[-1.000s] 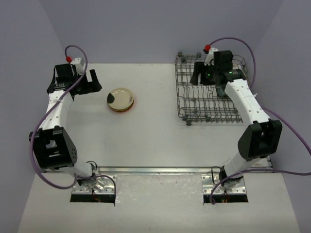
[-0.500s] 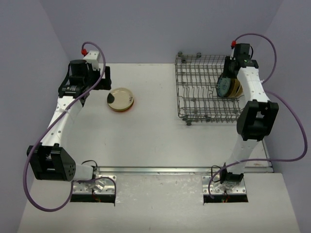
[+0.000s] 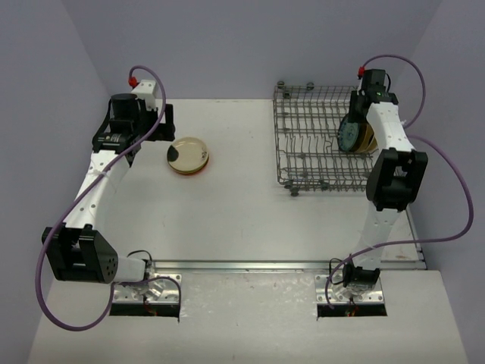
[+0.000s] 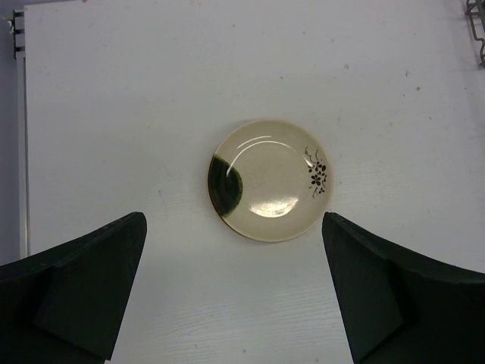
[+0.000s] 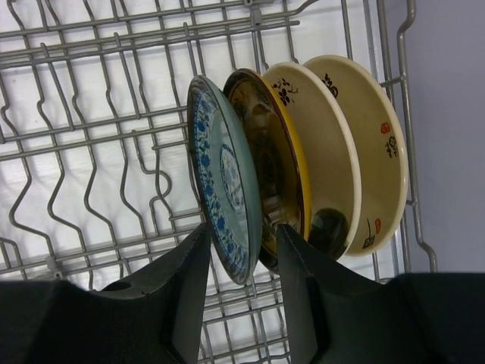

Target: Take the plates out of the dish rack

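Note:
The grey wire dish rack (image 3: 326, 187) stands at the right back of the table. Several plates stand upright at its right end: a pale blue patterned plate (image 5: 223, 189), a dark plate with a yellow rim (image 5: 269, 159) and two cream plates (image 5: 322, 152). My right gripper (image 5: 242, 231) (image 3: 358, 120) is closing, with one finger on each side of the blue plate's lower rim. A beige plate with a dark green patch (image 4: 271, 180) tops a small stack (image 3: 188, 155) on the table, with an orange-red rim beneath. My left gripper (image 4: 233, 254) (image 3: 155, 125) is open and empty above it.
The rack's empty tines (image 5: 76, 144) fill its left part. A corner of the rack (image 4: 476, 23) shows at the left wrist view's top right. The table's left edge (image 4: 23, 136) runs well away from the stack. Purple cables loop off both arms.
My right gripper swung from over the rack's middle to its right end and now straddles the blue plate. My left gripper moved right, towards the stack.

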You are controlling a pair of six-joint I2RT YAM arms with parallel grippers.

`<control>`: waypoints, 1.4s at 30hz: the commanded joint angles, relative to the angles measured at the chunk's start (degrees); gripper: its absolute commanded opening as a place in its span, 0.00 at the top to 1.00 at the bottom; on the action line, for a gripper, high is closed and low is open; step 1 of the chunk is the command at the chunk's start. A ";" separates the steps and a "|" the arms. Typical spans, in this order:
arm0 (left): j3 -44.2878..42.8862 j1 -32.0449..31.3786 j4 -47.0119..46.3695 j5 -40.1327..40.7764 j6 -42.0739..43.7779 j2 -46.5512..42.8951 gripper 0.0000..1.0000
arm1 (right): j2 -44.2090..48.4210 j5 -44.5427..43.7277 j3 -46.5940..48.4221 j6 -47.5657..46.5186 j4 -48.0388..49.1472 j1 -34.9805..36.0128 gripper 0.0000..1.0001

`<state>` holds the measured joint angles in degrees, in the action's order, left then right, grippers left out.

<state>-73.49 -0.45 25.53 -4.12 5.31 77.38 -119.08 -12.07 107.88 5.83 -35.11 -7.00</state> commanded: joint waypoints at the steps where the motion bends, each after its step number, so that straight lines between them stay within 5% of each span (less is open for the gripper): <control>1: -1.73 -0.52 -1.36 -0.45 -1.27 -0.74 0.01 | -1.57 -2.17 2.42 -1.00 2.16 -0.29 0.60; 10: -2.20 -0.52 -1.17 -0.54 -1.53 -0.08 0.01 | -1.35 -1.72 0.15 -1.08 3.94 -0.31 0.70; 18: -2.53 -0.61 -1.14 -0.89 -2.23 0.27 0.01 | 3.93 0.86 -2.46 0.09 2.86 0.34 1.00; 33: -4.70 -0.74 0.33 -1.55 -3.92 0.03 0.00 | 15.41 4.18 0.18 -1.71 3.85 0.85 1.00; 37: -4.78 -0.69 -0.18 -10.74 -6.70 -1.49 0.00 | 20.23 21.41 -3.98 2.86 3.16 0.97 1.00; 42: -3.49 -0.69 -1.53 -36.87 -9.80 -1.39 0.02 | 28.72 40.55 -17.31 9.39 9.71 2.65 1.00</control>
<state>-75.99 -0.47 26.77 -19.77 -0.51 77.61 -96.81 8.62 98.79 8.65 -31.67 -6.16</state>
